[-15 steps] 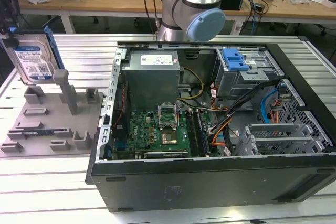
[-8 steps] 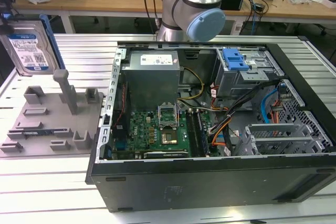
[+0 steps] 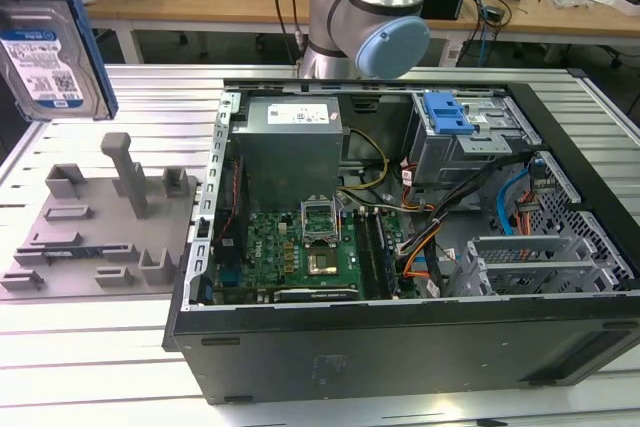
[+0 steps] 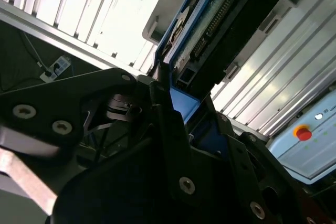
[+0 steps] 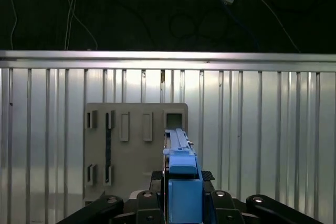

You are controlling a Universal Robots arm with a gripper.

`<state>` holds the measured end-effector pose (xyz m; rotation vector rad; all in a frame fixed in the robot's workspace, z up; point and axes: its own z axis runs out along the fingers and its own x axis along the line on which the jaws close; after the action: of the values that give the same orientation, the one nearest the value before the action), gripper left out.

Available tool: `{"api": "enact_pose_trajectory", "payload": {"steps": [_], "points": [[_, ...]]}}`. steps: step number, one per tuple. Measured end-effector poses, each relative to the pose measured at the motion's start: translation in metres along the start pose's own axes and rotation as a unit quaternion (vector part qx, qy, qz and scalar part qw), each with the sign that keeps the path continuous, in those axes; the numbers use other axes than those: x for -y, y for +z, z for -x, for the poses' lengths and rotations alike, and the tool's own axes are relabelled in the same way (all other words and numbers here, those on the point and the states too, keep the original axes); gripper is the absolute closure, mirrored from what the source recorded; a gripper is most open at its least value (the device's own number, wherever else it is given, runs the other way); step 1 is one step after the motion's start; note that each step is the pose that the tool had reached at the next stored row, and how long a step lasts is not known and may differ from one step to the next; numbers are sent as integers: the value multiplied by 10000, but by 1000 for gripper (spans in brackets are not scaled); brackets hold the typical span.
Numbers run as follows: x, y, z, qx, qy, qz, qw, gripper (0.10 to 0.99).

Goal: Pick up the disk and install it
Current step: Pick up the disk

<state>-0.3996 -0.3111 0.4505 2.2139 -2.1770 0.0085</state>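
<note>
metal table (image 3: 90,347), pc case (image 3: 400,352) w/ motherboard (image 3: 290,247), gripper (image 5: 182,178) clamps disk (image 3: 42,55)

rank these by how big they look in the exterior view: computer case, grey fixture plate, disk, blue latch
1. computer case
2. grey fixture plate
3. disk, up in the air, perhaps nearer the camera, so unsure against the plate
4. blue latch

The exterior view looks obliquely down over the computer case (image 3: 400,342) and fixture plate (image 3: 95,247); both wrist views hug the gripper (image 5: 182,178), the first facing that plate from above
</note>
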Motion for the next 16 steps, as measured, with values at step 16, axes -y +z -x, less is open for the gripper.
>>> {"api": "enact_pose_trajectory", "payload": {"steps": [16], "points": [[23,-370,-16,0,0,0,10000,718]]}}
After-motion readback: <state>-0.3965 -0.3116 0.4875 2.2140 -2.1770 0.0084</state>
